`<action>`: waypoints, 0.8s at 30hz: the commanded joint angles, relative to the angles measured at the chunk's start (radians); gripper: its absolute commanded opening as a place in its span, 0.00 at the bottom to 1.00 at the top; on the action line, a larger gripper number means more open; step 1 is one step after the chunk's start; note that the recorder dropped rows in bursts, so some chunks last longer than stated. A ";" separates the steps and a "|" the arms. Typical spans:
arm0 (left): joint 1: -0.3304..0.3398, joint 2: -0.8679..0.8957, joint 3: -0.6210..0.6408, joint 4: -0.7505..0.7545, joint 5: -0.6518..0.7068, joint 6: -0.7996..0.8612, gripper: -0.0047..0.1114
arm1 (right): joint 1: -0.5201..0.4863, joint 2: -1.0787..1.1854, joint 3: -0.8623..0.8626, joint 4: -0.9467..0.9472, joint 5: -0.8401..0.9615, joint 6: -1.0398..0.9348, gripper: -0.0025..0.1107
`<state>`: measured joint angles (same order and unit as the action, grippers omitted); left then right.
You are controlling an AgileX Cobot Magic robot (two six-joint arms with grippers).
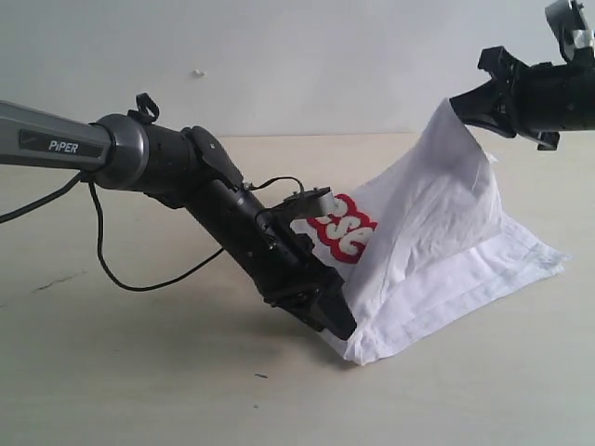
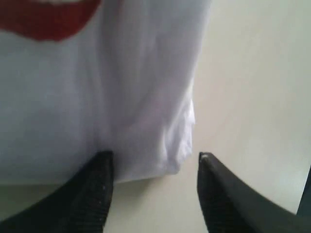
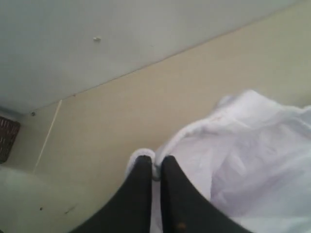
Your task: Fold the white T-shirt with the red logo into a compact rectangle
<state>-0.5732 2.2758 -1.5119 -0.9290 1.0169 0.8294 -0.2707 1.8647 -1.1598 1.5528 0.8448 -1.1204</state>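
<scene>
At the left of the exterior view, the left arm carried the white lettering "PiPER" on its grey link. Low at centre, near the bench, the left jaws stood wide apart astride the near corner of the white T-shirt, clamping nothing. Behind them the red logo showed only part of its white bubble letters. At upper right the right jaws were pinched together on a shirt edge, holding it up in a peak.
</scene>
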 commanded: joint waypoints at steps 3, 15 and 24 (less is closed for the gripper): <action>-0.004 0.001 0.000 0.009 0.033 0.003 0.49 | 0.046 -0.007 -0.035 -0.341 -0.316 0.304 0.02; -0.004 0.001 0.000 0.009 0.060 0.004 0.49 | 0.049 0.056 -0.035 -1.154 -0.438 0.957 0.30; -0.004 0.001 0.000 0.001 0.065 0.033 0.49 | 0.061 0.012 -0.035 -1.149 -0.373 0.863 0.19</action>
<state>-0.5744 2.2758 -1.5119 -0.9166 1.0803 0.8490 -0.2223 1.8779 -1.1877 0.3601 0.4127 -0.1795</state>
